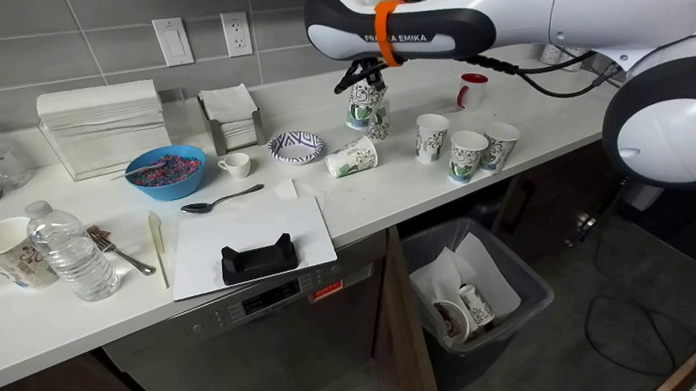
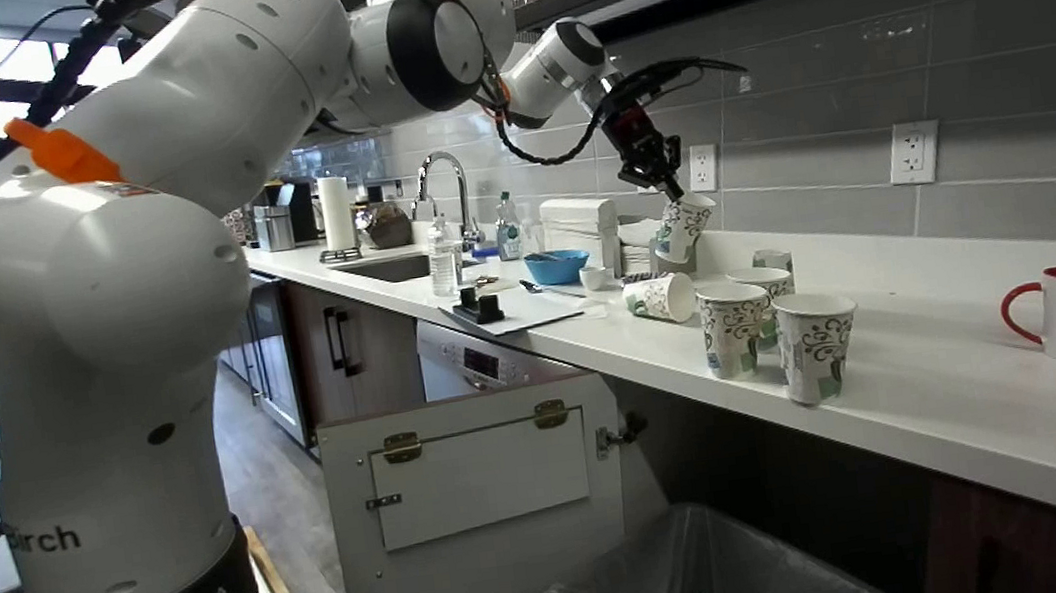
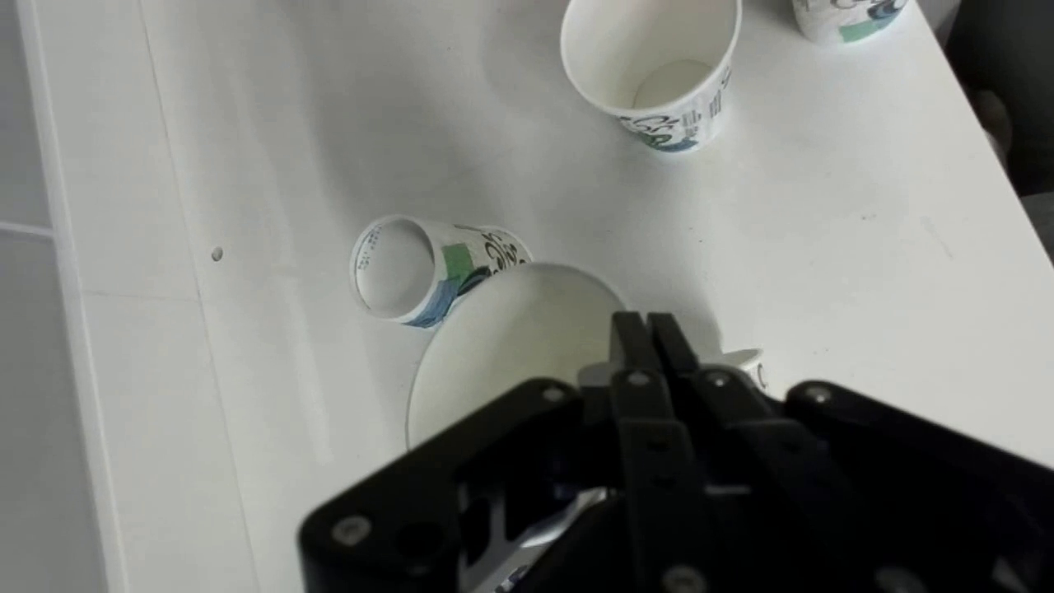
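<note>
Wrist view: see gripper point(image 3: 646, 324) clenched on rim of paper cup point(image 3: 519, 342), with another cup point(image 3: 473, 263) partly behind. In an exterior view, find gripped paper cup tilted, raised over counter point(image 2: 952, 385). In an exterior view, note lying cup point(image 1: 353, 157) near patterned bowl point(image 1: 295, 148); count three upright cups point(image 1: 431, 141).

Black metal hand point(image 3: 646, 323) pinching the rim of a round-mouthed white paper cup point(image 3: 515, 354).

Partly hidden by it, a green-and-blue-printed white paper cup point(image 3: 461, 268) shows its base; farther up the smooth white bench point(image 3: 856, 198), a scroll-patterned white paper cup point(image 3: 655, 74) stands mouth-up, and a similar printed paper cup point(image 3: 848, 16) is cut off at top right.
</note>
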`<action>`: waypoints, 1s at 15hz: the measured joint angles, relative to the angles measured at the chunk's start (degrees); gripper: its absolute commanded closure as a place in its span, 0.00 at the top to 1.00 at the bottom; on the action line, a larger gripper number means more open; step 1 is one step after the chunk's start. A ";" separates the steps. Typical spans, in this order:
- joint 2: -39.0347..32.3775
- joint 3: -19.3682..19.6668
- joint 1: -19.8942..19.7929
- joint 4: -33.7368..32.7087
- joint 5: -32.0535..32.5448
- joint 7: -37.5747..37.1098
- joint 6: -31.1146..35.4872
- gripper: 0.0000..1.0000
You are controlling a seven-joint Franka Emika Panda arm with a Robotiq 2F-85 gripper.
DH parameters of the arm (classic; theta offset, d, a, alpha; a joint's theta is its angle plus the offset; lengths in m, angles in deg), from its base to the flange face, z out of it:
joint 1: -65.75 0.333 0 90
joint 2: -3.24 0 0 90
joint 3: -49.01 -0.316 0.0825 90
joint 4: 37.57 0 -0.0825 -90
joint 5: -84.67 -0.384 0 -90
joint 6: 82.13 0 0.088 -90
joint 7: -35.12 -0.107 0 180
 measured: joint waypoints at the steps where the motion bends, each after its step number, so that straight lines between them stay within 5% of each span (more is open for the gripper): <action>1: 0.07 0.00 0.20 -0.02 0.26 0.04 0.01 0.01; 7: 0.87 1.01 0.91 -0.42 4.11 -0.73 0.05 0.01; 15: 6.16 8.64 0.60 1.56 10.36 -13.13 -2.80 0.01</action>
